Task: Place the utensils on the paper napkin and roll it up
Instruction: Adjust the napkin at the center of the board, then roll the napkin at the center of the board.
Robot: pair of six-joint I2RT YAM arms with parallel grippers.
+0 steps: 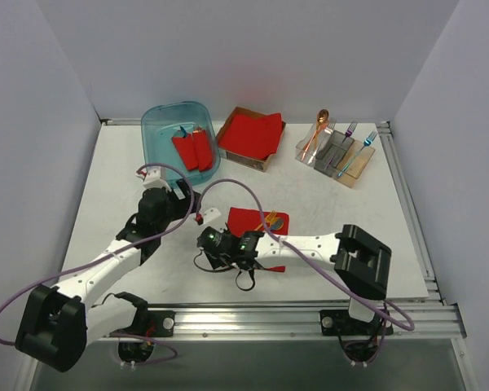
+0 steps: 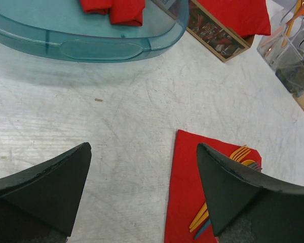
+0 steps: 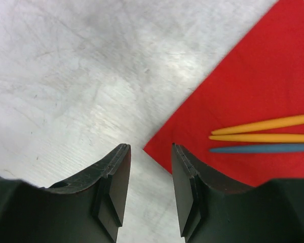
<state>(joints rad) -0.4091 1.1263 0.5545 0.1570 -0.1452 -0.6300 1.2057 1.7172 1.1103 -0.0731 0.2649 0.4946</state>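
The red paper napkin [image 1: 246,218] lies flat on the white table in front of the arms. On it lie the utensils [image 1: 271,220]: two orange-yellow pieces and a blue one, side by side. In the left wrist view the napkin [image 2: 185,187] lies at lower right, with orange fork tines [image 2: 242,152] showing past the right finger. My left gripper [image 2: 143,147] is wide open and empty, just left of the napkin [image 1: 200,213]. My right gripper [image 3: 150,148] is open over the table, with a corner of the napkin [image 3: 253,76] between its fingertips. The utensil handles [image 3: 263,136] lie to the right.
A teal bin [image 1: 159,122] at the back holds red rolled bundles [image 1: 193,148]. Beside it is a cardboard box with a red napkin stack [image 1: 251,134]. A clear holder [image 1: 338,151] at back right holds more cutlery. The table has a metal rail along its near edge.
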